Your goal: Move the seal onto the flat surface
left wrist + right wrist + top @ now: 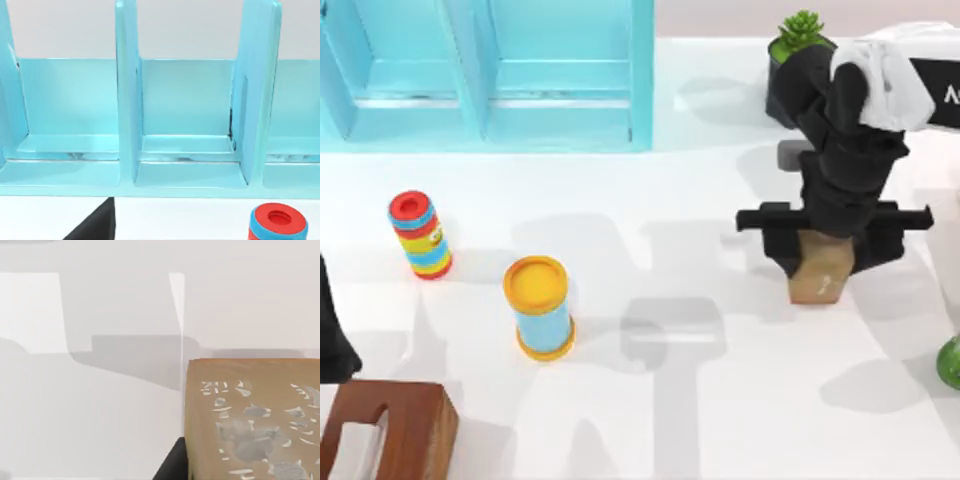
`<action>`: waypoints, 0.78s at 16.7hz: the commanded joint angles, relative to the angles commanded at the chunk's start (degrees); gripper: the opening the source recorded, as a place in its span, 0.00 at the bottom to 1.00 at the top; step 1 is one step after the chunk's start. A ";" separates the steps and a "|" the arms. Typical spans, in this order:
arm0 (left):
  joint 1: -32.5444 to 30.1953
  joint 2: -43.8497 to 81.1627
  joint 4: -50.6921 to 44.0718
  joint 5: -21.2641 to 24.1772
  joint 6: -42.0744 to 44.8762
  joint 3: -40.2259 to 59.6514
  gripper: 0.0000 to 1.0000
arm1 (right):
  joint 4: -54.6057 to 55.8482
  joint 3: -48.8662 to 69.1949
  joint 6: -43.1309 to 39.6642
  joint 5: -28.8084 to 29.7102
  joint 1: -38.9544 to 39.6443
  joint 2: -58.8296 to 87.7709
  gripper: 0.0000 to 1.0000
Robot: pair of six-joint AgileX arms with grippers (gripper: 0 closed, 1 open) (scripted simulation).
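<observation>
— The right end effector, how far is it open, and what does it hold?

— It is closed onto the seal. In the top view the black fingers sit against the upper part of the tan block on both sides, and the lower part of the block sticks out below them. The seal is over the right part of the white bench, in front of the potted plant. If its bottom touches the bench or hangs just above it, I cannot tell.

— What does the right wrist view give in addition?

— It shows one face of the seal very near, with pale marks on it. Behind it is the plain bench with grey shadows.

— And the left arm?

— It is parked at the left edge of the bench, and I cannot tell the state of its end effector. Its wrist view looks at the light-blue shelf unit with upright dividers, and at the red top of the striped cylinder. From above, this striped cylinder stands near the yellow-topped blue cylinder, and a brown wooden piece is in the near left corner.
</observation>
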 joint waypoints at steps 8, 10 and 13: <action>0.00 0.00 0.00 0.00 0.00 0.00 1.00 | 0.00 0.00 0.00 0.00 0.00 0.00 1.00; 0.00 0.00 0.00 0.00 0.00 0.00 1.00 | 0.00 0.00 0.00 0.00 0.00 0.00 1.00; 0.00 0.00 0.00 0.00 0.00 0.00 1.00 | 0.00 0.00 0.00 0.00 0.00 0.00 1.00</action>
